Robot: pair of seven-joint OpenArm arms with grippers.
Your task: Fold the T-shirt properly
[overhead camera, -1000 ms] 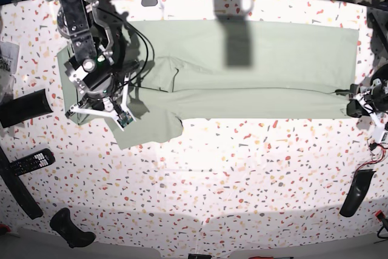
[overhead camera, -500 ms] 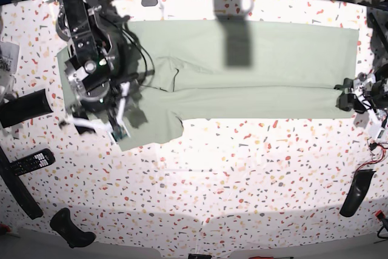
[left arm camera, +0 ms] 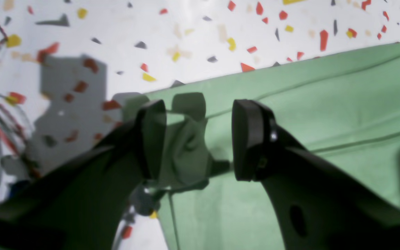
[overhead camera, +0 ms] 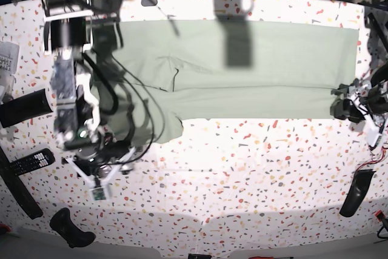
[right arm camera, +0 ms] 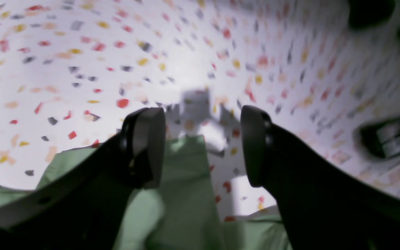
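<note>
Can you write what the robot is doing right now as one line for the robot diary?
stage: fold in progress | T-shirt: flat on table | left gripper: open over shirt edge | right gripper: open, holding nothing

The right arm (overhead camera: 73, 89) covers the T-shirt (overhead camera: 254, 65) at its sleeve end in the base view. The right wrist view is blurred; a dark object (right arm camera: 387, 137) on the surface (right arm camera: 82, 52) cannot be identified. The shirt runs off both wrist views.
</note>
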